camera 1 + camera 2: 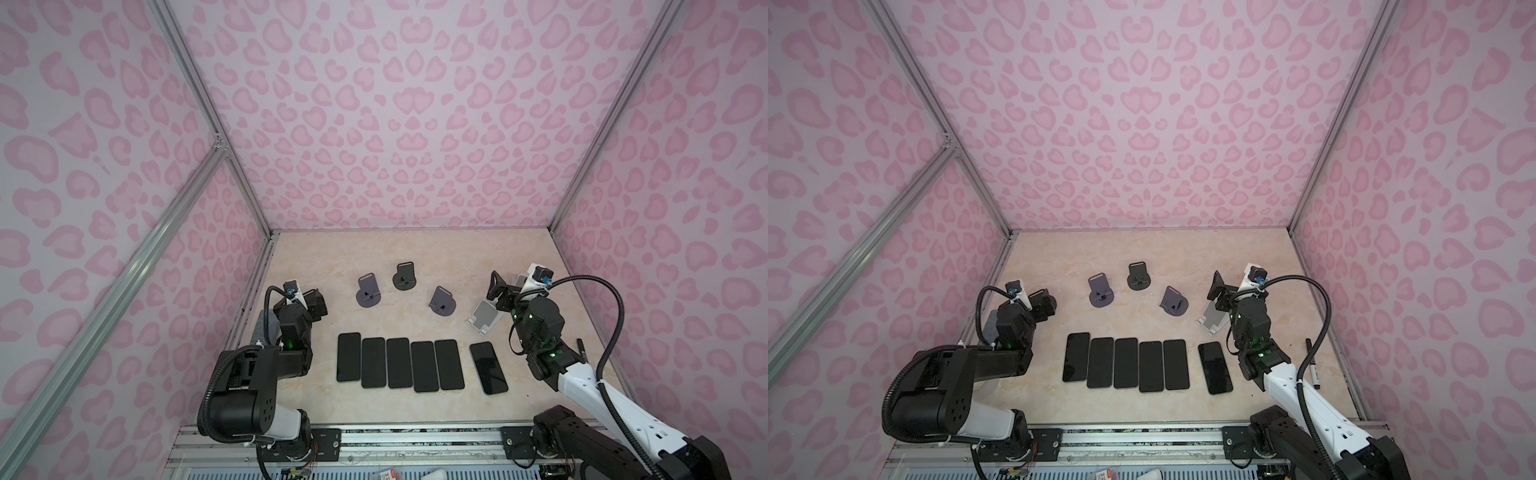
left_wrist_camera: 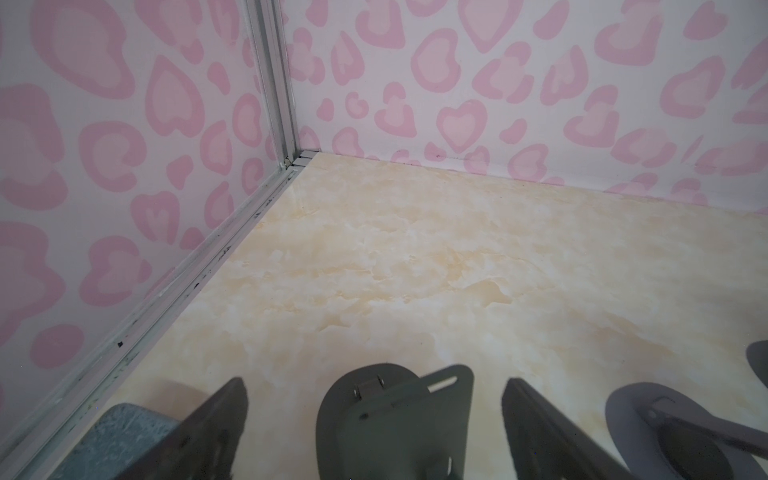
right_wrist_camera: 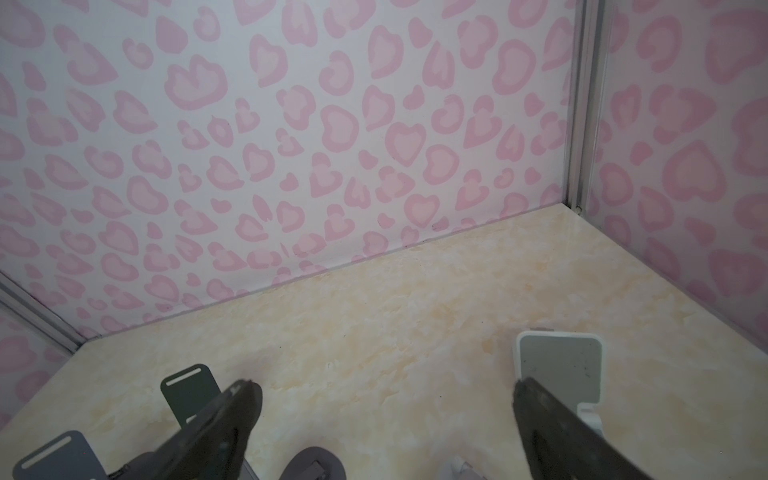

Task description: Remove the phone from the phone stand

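Finds six phones (image 1: 399,362) flat on the table (image 1: 415,253), side by side, in front of the bare stands (image 1: 404,276). Holds left claw (image 1: 318,302) apart and empty by the left wall (image 1: 124,249), right claw (image 1: 507,289) apart and empty beside the white stand (image 1: 484,314)

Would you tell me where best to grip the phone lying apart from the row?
I'd grip it across its two long edges, coming from straight above: the lone phone lies flat, with bare table along both sides for the fingers.
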You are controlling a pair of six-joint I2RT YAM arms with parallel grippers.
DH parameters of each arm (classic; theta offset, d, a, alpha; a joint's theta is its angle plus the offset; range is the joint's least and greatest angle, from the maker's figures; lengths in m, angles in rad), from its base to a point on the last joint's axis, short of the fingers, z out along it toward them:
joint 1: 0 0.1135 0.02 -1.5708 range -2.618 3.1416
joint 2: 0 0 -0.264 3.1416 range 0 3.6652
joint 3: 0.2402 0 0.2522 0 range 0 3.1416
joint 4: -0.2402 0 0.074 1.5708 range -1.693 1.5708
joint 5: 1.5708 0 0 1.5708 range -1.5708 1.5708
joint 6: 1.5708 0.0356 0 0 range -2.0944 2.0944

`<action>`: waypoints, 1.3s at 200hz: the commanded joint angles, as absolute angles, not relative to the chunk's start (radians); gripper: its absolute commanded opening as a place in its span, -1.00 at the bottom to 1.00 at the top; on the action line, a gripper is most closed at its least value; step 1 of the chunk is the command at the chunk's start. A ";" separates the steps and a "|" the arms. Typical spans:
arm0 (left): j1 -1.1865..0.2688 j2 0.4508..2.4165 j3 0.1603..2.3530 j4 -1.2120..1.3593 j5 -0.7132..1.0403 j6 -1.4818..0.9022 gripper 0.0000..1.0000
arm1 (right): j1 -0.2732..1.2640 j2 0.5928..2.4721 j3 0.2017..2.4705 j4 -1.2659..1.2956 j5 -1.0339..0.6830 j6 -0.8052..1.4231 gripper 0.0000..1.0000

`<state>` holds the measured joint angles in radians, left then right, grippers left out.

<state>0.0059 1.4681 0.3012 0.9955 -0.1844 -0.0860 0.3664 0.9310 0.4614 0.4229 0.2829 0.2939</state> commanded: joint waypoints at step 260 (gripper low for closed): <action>0.000 1.473 0.314 1.009 -0.206 -0.080 0.96 | 0.043 1.568 0.296 1.104 0.296 0.067 1.00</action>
<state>0.0002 1.4685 0.3050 0.9894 -0.2028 -0.0853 0.0441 1.5665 0.2989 1.1152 0.2928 0.0395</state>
